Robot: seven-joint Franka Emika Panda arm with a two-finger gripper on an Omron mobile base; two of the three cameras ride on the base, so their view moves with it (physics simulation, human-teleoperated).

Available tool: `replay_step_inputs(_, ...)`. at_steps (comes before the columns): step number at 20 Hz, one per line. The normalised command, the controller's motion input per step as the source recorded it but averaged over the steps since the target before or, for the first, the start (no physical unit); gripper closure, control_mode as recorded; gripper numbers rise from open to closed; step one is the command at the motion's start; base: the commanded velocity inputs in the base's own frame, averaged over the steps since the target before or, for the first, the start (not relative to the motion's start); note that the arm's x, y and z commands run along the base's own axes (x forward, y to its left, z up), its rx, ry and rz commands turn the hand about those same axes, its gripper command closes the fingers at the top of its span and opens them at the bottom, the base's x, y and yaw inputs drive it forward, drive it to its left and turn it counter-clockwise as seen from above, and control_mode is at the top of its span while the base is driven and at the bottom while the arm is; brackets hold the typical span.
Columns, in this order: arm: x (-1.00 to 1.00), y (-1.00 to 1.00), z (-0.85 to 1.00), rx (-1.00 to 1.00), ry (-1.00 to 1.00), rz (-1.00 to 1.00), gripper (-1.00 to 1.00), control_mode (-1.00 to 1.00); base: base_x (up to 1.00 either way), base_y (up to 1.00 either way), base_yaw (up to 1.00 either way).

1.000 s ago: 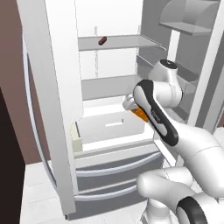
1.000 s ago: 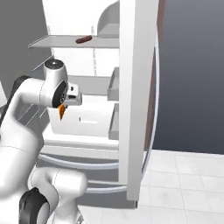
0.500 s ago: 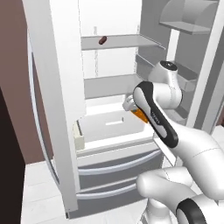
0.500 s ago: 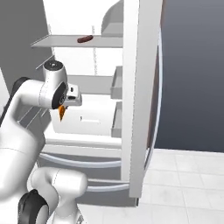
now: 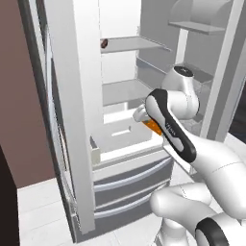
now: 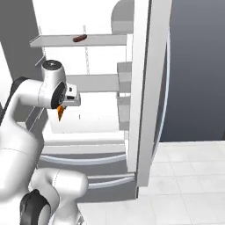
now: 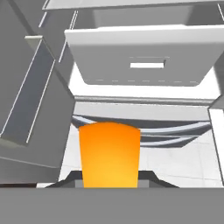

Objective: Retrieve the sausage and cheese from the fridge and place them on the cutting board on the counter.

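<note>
My gripper (image 6: pixel 61 107) is shut on the cheese (image 7: pixel 109 153), a bright orange wedge that hangs down from the fingers in front of the open fridge (image 5: pixel 77 96). The cheese (image 5: pixel 153 127) shows beside my forearm in the left base view and under the hand (image 6: pixel 60 113) in the right base view. The sausage (image 5: pixel 104 44), small and reddish-brown, lies on the upper fridge shelf, above and behind the hand; it also shows on that shelf (image 6: pixel 79 38) from the right. The cutting board and the counter are out of view.
A white drawer (image 7: pixel 140 57) stands pushed in below the hand, low in the fridge. Two grey bottom drawers (image 5: pixel 129 178) sit under it. The open fridge doors flank the arm, the right one (image 6: pixel 145 88) close by. Pale tiled floor (image 6: pixel 184 176) lies to the right.
The whole picture has shifted a little, so the base has moved. The gripper stays shut on the cheese in front of the fridge; the sausage has not moved on its shelf.
</note>
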Motion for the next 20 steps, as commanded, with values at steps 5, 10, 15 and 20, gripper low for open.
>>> replay_step_inputs(5, 0.00, 0.00, 0.00, 0.00, 0.00, 0.00, 1.00, 1.00, -0.02, 0.79, -0.17)
replay_step_inputs(10, 0.00, 0.00, 0.00, 0.00, 0.00, 0.00, 1.00, 1.00, 0.01, 0.23, -0.18)
replay_step_inputs(15, 0.00, 0.00, 0.00, 0.00, 0.00, 0.00, 1.00, 1.00, 0.00, -0.05, -0.26)
replay_step_inputs(20, 0.00, 0.00, 0.00, 0.00, 0.00, 0.00, 1.00, 1.00, 0.00, -0.15, -0.29)
